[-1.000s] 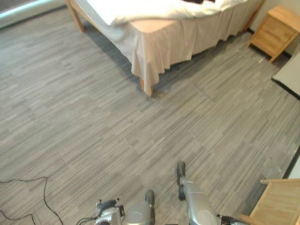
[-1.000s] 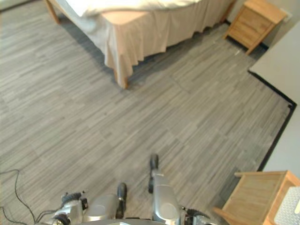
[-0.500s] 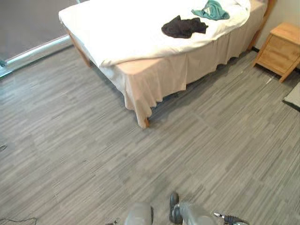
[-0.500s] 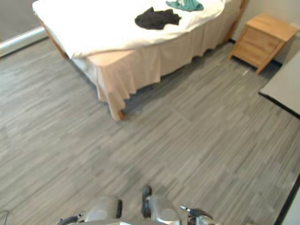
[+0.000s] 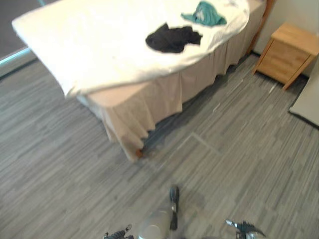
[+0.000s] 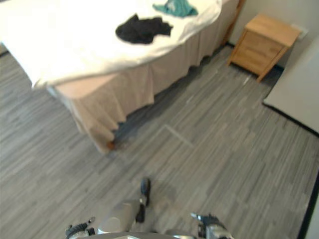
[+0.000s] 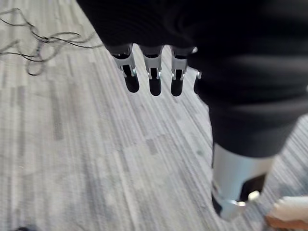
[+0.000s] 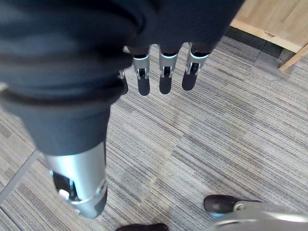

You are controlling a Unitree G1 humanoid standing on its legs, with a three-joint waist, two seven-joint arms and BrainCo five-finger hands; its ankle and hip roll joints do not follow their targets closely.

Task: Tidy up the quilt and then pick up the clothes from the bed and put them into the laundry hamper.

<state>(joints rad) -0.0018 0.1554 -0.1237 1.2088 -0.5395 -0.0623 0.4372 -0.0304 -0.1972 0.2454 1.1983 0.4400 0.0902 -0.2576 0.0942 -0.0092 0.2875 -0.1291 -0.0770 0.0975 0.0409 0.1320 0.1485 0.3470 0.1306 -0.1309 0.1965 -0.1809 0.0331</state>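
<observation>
A white quilt (image 5: 99, 45) lies spread over the bed, and its near corner leaves a strip of beige sheet (image 5: 117, 97) bare. On the quilt lie a crumpled black garment (image 5: 172, 39) and, farther back, a teal garment (image 5: 204, 14). My left hand (image 7: 150, 79) hangs over the grey floor, far from the bed, with straight fingers and nothing in it. My right hand (image 8: 163, 77) also hangs above the floor, fingers straight and empty.
A beige bed skirt (image 5: 164, 102) hangs to the floor around a wooden bed leg (image 5: 138, 153). A wooden nightstand (image 5: 288, 52) stands right of the bed, with a pale wall with black skirting beside it. A light wooden frame (image 8: 272, 19) shows past my right hand.
The camera has moved nearer to the bed and turned, so the bed is bigger and both garments have come into view. Nothing on the bed has moved.
</observation>
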